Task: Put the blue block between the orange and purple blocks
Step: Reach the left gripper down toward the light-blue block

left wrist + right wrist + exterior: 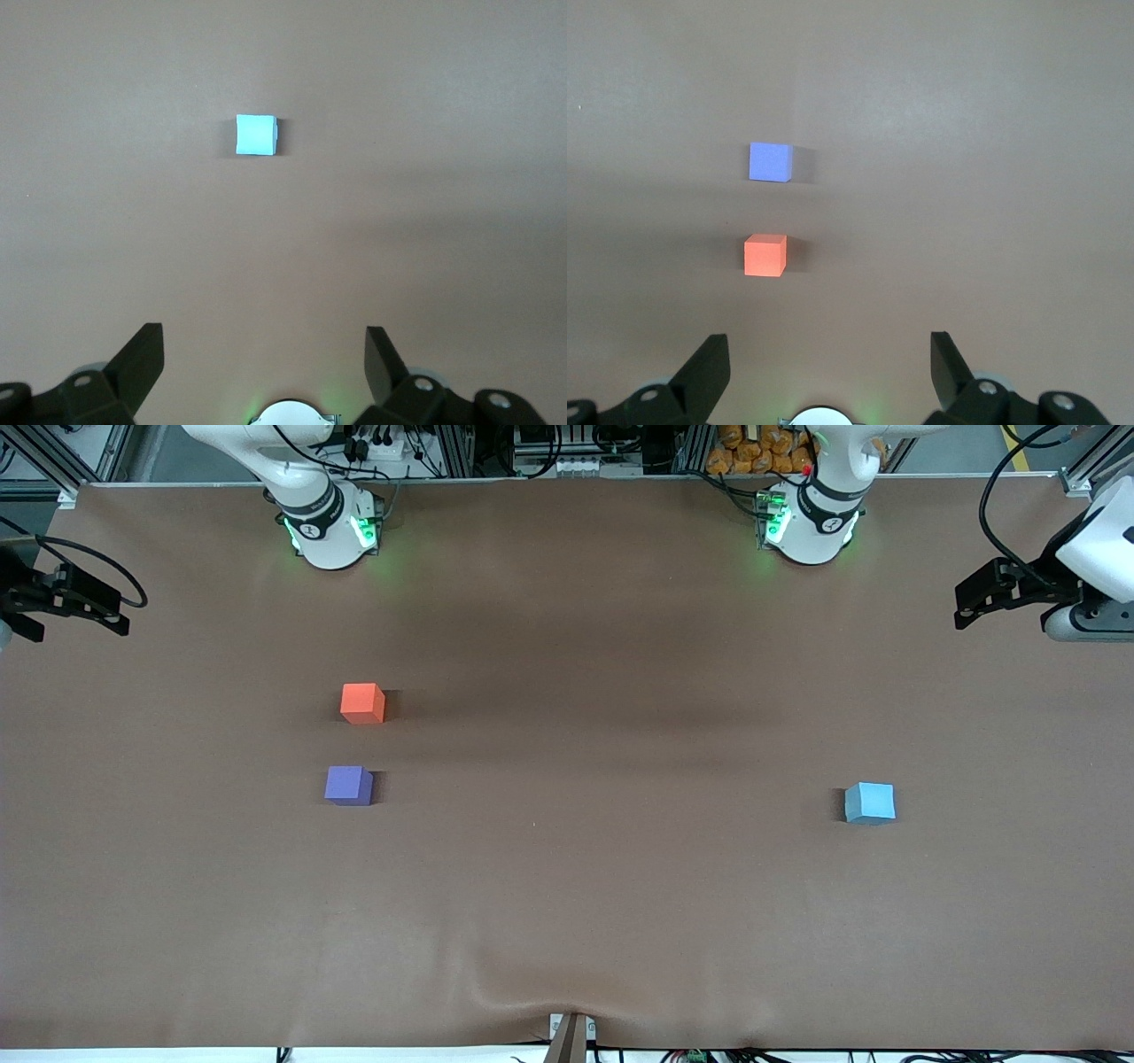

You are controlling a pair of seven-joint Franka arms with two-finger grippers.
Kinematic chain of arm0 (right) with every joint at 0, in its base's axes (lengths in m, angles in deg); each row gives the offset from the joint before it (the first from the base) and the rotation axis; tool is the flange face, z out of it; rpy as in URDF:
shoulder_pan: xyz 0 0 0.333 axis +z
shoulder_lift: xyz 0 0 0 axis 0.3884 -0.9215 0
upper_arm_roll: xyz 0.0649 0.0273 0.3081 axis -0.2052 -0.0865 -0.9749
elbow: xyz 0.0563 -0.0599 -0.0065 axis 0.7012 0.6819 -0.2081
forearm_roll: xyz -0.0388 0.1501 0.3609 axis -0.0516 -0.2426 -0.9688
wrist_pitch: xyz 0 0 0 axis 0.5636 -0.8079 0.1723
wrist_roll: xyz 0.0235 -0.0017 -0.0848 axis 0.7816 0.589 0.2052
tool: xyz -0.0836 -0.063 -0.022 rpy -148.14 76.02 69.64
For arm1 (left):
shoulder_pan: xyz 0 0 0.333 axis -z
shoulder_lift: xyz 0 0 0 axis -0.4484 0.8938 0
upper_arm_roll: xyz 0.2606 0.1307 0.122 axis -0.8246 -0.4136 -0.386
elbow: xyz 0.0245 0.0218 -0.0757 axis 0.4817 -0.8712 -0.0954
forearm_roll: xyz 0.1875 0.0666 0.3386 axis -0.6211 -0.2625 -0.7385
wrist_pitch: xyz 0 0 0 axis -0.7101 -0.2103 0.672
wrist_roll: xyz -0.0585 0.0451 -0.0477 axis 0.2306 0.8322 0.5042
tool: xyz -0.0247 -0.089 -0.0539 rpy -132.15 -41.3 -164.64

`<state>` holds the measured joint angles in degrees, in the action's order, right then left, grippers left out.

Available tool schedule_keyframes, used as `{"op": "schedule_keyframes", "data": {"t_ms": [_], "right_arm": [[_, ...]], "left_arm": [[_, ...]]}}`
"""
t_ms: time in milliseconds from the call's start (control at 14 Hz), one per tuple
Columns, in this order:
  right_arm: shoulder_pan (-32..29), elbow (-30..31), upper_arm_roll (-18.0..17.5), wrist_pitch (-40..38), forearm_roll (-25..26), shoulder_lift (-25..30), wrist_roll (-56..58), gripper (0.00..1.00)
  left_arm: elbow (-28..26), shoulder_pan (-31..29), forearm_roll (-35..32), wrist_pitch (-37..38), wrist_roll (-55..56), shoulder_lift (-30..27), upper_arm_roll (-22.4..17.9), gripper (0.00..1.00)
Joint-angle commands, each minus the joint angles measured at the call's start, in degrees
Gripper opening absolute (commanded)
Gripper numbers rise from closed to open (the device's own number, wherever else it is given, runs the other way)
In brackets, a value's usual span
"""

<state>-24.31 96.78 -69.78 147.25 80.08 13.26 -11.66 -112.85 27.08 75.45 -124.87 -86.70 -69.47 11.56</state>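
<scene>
1. Blue block (869, 802): a light sky-blue cube resting flat on the brown table (585, 886), toward the left arm's end. It stands alone, well apart from the other two cubes.
2. Orange block (362, 702) and purple block (348, 785): these sit toward the right arm's end, the purple one nearer the front camera. A gap of bare table separates them; it looks only a little wider than one cube, so the slot is judged tight.
3. Left gripper (266, 367): raised at the table's edge on its own arm's side, fingers spread wide and holding nothing. In its wrist view the blue block lies ahead of the open jaws, close to their centre line, with bare table between.
4. Right gripper (830, 367): likewise raised at its own end, jaws wide and empty; this arm waits, with the orange and purple blocks ahead of it.
5. Governing relation: the blue block lies on the left arm's side, so that arm is judged the nearer one for the pick. A cube has no long axis; the fingers should close across two flat, opposed faces.
</scene>
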Motion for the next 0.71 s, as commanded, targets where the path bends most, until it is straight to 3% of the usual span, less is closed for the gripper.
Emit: {"op": "schedule_keyframes", "data": {"t_ms": [0, 286, 643], "right_arm": [[-0.6, -1.2, -0.3, -0.9, 0.5, -0.6, 0.8, 1.00], [-0.7, -1.2, -0.3, -1.0, 0.5, -0.6, 0.9, 1.00], [-0.7, -1.2, -0.3, -1.0, 0.5, -0.6, 0.9, 1.00]], "left_arm": [[1.2, 0.0, 1.0, 1.9, -1.5, 0.2, -0.1, 1.00], [0.7, -0.3, 0.9, 1.9, -1.5, 1.6, -0.4, 1.00], [1.4, -0.6, -1.6, -5.2, -1.5, 13.6, -0.5, 1.00]]}}
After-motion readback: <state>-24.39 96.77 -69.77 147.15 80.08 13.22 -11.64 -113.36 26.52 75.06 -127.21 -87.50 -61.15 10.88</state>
